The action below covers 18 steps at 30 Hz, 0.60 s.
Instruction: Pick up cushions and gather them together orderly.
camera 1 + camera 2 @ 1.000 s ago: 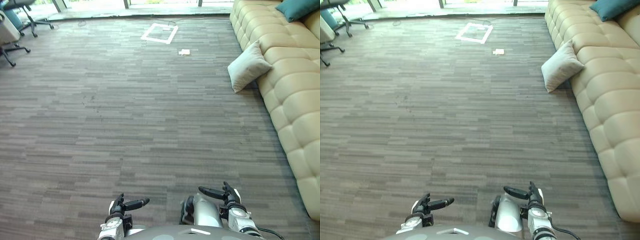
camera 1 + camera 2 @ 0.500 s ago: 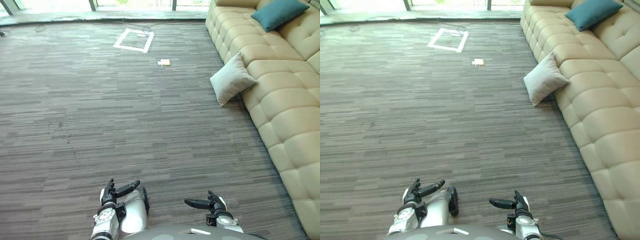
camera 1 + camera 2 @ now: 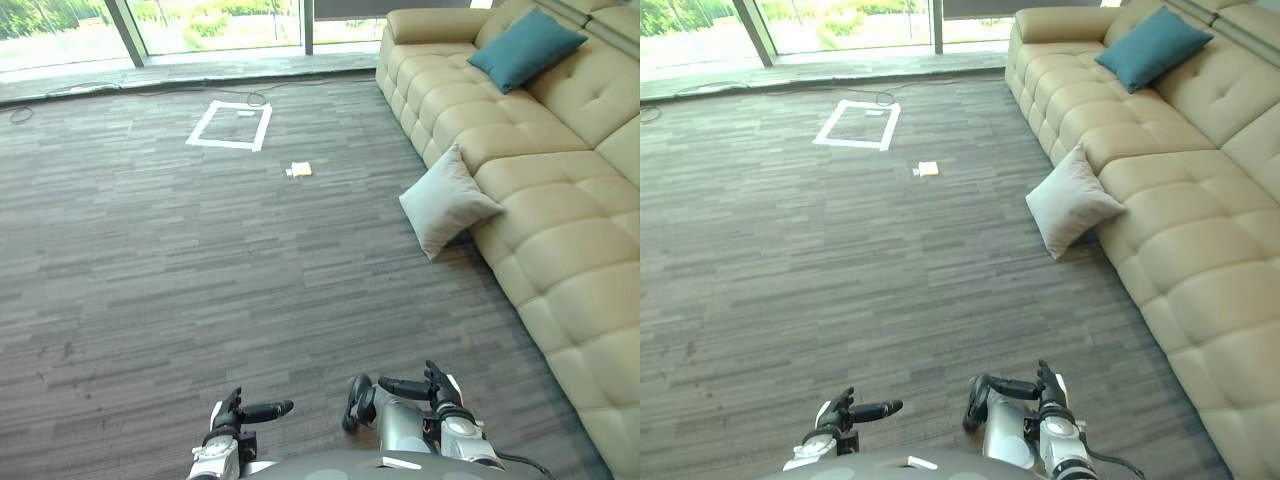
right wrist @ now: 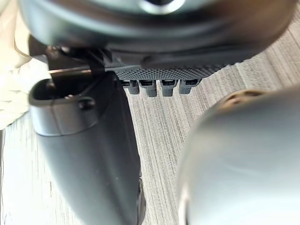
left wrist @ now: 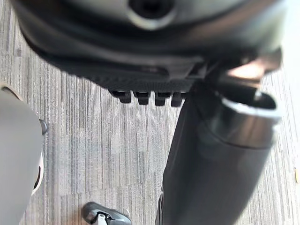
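A pale grey cushion (image 3: 446,200) stands on the carpet, leaning against the front of the beige sofa (image 3: 560,250). A teal cushion (image 3: 526,46) lies on the sofa's seat near its far end, against the backrest. Both hands hang low at the near edge, far from either cushion. My left hand (image 3: 236,419) is open and holds nothing, its thumb sticking out sideways. My right hand (image 3: 441,388) is open too and empty. In the wrist views the left hand's fingers (image 5: 140,97) and the right hand's fingers (image 4: 159,87) hang straight over bare carpet.
A white tape square (image 3: 230,125) marks the carpet far ahead, with a small scrap of paper (image 3: 300,169) beside it. Floor-length windows (image 3: 210,20) close the far end. The sofa runs along the right side.
The whole picture has shifted, so the camera has moved: the sofa and grey cushion now sit nearer and further left. The cushions themselves have not moved. Both hands have swung slightly.
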{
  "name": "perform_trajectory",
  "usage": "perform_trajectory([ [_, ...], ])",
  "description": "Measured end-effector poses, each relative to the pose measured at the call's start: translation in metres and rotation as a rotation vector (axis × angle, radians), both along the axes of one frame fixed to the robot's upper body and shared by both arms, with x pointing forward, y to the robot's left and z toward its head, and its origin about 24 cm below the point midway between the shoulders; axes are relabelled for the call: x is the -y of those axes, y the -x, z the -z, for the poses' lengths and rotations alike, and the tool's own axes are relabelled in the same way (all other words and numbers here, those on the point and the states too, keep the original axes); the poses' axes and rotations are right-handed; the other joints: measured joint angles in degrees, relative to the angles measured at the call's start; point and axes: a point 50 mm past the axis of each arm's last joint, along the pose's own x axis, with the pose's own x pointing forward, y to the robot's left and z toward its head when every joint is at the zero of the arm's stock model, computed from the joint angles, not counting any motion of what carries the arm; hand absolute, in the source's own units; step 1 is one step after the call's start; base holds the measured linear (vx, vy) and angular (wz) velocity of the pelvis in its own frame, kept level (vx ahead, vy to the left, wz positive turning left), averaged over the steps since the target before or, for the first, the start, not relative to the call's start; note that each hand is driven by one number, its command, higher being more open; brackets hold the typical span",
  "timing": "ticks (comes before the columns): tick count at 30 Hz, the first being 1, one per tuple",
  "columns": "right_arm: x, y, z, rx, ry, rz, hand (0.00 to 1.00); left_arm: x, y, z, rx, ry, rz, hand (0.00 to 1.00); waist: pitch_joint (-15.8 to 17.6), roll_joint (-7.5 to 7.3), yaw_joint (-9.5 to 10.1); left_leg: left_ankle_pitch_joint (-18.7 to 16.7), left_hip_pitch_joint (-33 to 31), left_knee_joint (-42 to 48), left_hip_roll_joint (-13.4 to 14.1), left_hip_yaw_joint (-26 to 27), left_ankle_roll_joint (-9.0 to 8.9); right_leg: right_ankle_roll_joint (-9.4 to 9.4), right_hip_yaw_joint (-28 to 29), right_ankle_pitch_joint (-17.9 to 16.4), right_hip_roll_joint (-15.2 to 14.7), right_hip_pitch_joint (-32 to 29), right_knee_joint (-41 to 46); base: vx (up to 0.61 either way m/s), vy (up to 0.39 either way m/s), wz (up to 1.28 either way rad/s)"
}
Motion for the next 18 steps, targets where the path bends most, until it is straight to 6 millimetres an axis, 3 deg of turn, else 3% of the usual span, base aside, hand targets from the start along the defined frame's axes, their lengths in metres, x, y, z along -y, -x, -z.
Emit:
perform_trajectory([
  [2, -0.007, 0.005, 0.003, -0.018, -0.025, 0.017, 1.0, -0.003, -0.003, -0.002, 0.017, 0.001, -0.037, 1.0, 0.1, 0.05, -0.5, 6.3, -6.5, 18.8, 4.2, -5.3, -2.18, 0.22, -0.3, -3.1, 2.0, 4.8, -1.4, 0.54, -0.259, -0.11],
  [3, -0.008, 0.008, 0.004, -0.028, -0.026, 0.014, 1.0, -0.004, -0.005, -0.004, 0.039, 0.007, -0.075, 1.0, 0.4, 0.12, -0.33, 7.9, -12.4, 33.1, 6.9, -7.8, -3.34, 0.11, -0.1, -3.7, 4.0, 8.4, -3.9, 0.53, -0.225, -0.27],
  [4, -0.007, 0.011, 0.005, -0.036, -0.026, 0.013, 1.0, -0.007, -0.007, -0.006, 0.059, 0.006, -0.1, 1.0, 0.6, 0.66, -0.3, 7.1, -17.5, 44.3, 9.3, -8.3, -3.44, 0.04, 0.3, -4.4, 5.7, 12.3, -6.1, 0.34, -0.121, -0.31],
  [6, -0.009, 0.016, 0.007, -0.052, -0.033, 0.022, 1.0, -0.012, -0.01, -0.009, 0.091, -0.005, -0.119, 1.0, 0.9, -0.4, 0.28, 4.2, -22.5, 49.3, 10.4, -6.7, -1.98, -0.23, 1.4, -5.7, 7.0, 16.9, -8.8, 0.27, -0.055, -0.34],
  [8, -0.009, 0.022, 0.009, -0.064, -0.036, 0.035, 1.0, -0.014, -0.014, -0.013, 0.135, -0.014, -0.123, 1.0, 0.7, -0.77, 0.78, 0.7, -28.3, 45.9, 10.0, -4.4, 0.66, 0.55, 2.9, -6.2, 7.7, 20.6, -12.0, 0.39, -0.014, -0.47],
  [9, -0.01, 0.023, 0.01, -0.072, -0.042, 0.039, 1.0, -0.013, -0.017, -0.016, 0.161, -0.013, -0.125, 1.0, 0.7, -0.85, 0.9, -1.5, -32.0, 39.1, 8.6, -3.1, 2.05, 1.18, 4.5, -6.1, 7.8, 22.8, -13.9, 0.41, 0.057, -0.55],
  [11, -0.01, 0.024, 0.011, -0.083, -0.045, 0.043, 1.0, -0.011, -0.019, -0.017, 0.172, -0.007, -0.133, 1.0, 0.7, -0.88, 1.92, -2.2, -34.4, 26.5, 5.6, -3.2, 2.87, 2.16, 7.7, -6.3, 7.6, 25.3, -16.1, 0.4, 0.131, -0.71],
  [13, -0.011, 0.026, 0.011, -0.09, -0.047, 0.045, 1.0, -0.011, -0.019, -0.016, 0.171, -0.003, -0.138, 1.0, 0.8, -1.12, 2.78, -1.6, -35.6, 18.3, 3.1, -5.0, 2.55, 2.91, 10.2, -6.7, 7.1, 27.0, -17.3, 0.38, 0.183, -0.81],
  [15, -0.011, 0.03, 0.013, -0.102, -0.04, 0.049, 1.0, -0.014, -0.013, -0.015, 0.157, 0.002, -0.169, 1.0, 0.7, -1.37, 3.68, 0.7, -36.7, 9.2, 0.4, -7.5, 2.18, 5.05, 13.5, -8.8, 6.6, 29.0, -18.1, 0.52, 0.274, -0.91],
  [16, -0.013, 0.033, 0.014, -0.115, -0.039, 0.041, 1.0, -0.017, -0.01, -0.014, 0.153, 0.003, -0.201, 1.0, 0.3, -1.9, 4.31, 5.0, -36.3, 9.8, -0.3, -8.9, 3.03, 6.2, 15.6, -10.4, 6.0, 30.0, -17.8, 0.63, 0.319, -0.99],
  [17, -0.021, 0.038, 0.017, -0.133, -0.055, 0.034, 1.0, -0.023, -0.007, -0.014, 0.148, -0.005, -0.226, 1.0, -1.6, -3.4, 4.47, 3.8, -36.1, 12.5, -1.6, -8.0, 5.96, 7.31, 18.1, -11.5, 4.0, 30.2, -15.9, 0.46, 0.209, -0.83],
  [18, -0.022, 0.039, 0.017, -0.135, -0.06, 0.033, 1.0, -0.025, -0.007, -0.014, 0.146, -0.009, -0.222, 1.0, -1.9, -4.0, 4.2, 2.6, -35.9, 13.2, -1.8, -7.3, 6.29, 7.37, 18.4, -11.4, 3.5, 29.4, -13.8, 0.57, 0.268, -0.76],
])
